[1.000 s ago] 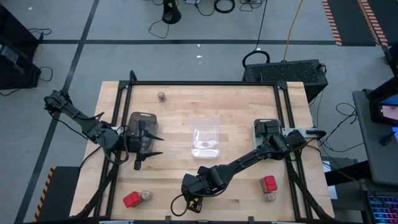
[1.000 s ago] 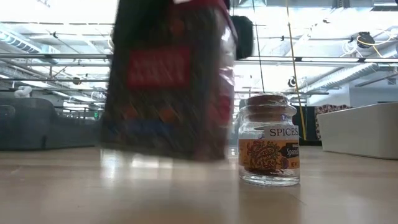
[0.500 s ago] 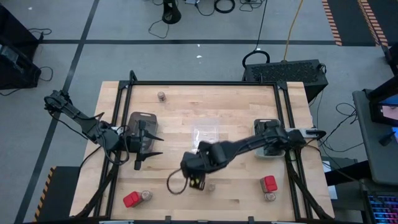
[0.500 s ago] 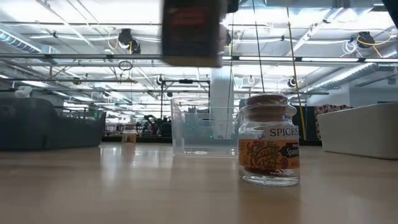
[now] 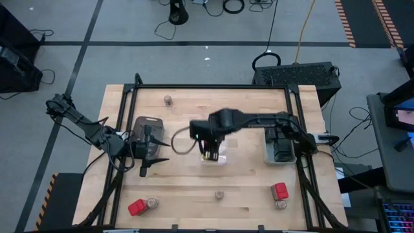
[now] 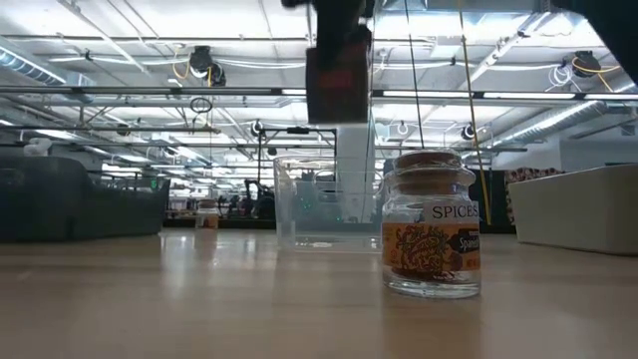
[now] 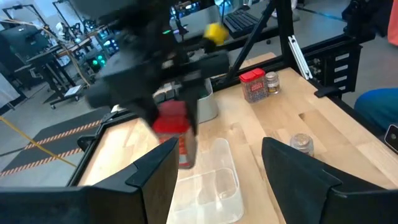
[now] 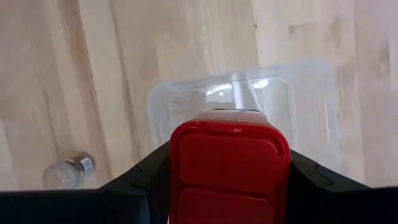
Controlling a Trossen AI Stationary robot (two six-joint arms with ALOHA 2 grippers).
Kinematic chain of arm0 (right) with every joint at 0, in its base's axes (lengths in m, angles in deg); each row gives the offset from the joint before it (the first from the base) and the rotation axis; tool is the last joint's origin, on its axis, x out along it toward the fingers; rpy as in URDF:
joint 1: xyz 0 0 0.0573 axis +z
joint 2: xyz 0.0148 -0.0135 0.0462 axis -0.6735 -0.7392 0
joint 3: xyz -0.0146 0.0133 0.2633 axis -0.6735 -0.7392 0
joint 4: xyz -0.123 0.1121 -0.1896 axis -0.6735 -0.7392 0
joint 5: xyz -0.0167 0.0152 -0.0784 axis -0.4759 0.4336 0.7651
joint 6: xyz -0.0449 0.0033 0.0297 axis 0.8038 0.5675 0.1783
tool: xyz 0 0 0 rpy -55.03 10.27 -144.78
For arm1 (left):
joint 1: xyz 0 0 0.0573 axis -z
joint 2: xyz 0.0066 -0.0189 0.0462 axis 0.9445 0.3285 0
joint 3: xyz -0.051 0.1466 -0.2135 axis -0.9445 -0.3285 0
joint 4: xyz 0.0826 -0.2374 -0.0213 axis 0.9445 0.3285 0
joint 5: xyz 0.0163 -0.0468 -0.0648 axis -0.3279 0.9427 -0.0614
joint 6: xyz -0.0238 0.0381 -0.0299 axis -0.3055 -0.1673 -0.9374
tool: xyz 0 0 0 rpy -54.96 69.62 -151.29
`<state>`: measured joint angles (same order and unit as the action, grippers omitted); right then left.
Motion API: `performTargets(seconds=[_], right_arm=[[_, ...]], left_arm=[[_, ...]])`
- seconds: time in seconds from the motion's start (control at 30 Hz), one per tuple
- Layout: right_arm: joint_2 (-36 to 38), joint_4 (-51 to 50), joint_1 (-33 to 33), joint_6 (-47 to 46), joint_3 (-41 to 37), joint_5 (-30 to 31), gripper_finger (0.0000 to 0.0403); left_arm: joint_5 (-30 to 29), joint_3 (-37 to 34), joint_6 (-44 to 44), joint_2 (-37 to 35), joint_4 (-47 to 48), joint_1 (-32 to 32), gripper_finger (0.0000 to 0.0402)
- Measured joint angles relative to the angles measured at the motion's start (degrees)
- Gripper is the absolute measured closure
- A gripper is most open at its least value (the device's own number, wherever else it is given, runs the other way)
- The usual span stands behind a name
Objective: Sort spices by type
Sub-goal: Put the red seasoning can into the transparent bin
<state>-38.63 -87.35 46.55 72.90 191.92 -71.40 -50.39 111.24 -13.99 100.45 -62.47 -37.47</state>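
My right gripper hangs over the clear tray at mid-table, shut on a dark spice box with a red lid. In the low view that box is well above the tray. A brownish jar stands on its base near the front edge. A red box with a jar stands front left, and another red box with a jar front right. A lone jar stands at the far left. My left gripper waits open by the dark tray. My right gripper pinches the box's two opposite sides just below its red lid between its two fingers. The fingers come from above, pointing steeply down. The box hangs upright below them, lifted clear, over the clear tray.
A grey tray sits at the right by the right arm's base. The black frame rail runs along the table's far edge. Bare wood lies between the clear tray and the front row of spices.
My right gripper has carried the box from near the table's front edge up and toward the far edge, turning about its own axis on the way. The box has gone from close to the tabletop to high above the clear tray.
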Motion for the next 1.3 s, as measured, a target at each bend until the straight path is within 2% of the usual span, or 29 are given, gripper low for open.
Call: performTargets(seconds=[0.23, 0.53, 0.9, 1.3], right_arm=[[-0.17, 0.6, -4.96, 8.06, -1.19, -3.08, 0.0209], [-0.17, 3.91, -6.12, 11.68, -1.56, -6.82, 0.0206], [0.26, 11.41, -3.55, 10.83, -14.61, -7.39, 0.0211], [0.44, 21.13, -0.12, 8.1, -22.05, -8.67, 0.0208]], left_arm=[[0.0, 0.0, 0.45, 0.0, 0.28, -0.01, 0.0166], [0.0, 0.0, 1.48, 0.0, 0.34, -0.01, 0.0166], [0.0, 0.0, -0.02, 0.0, 0.74, 0.01, 0.0166], [0.0, 0.0, -0.07, 0.0, 0.69, -0.01, 0.0166]])
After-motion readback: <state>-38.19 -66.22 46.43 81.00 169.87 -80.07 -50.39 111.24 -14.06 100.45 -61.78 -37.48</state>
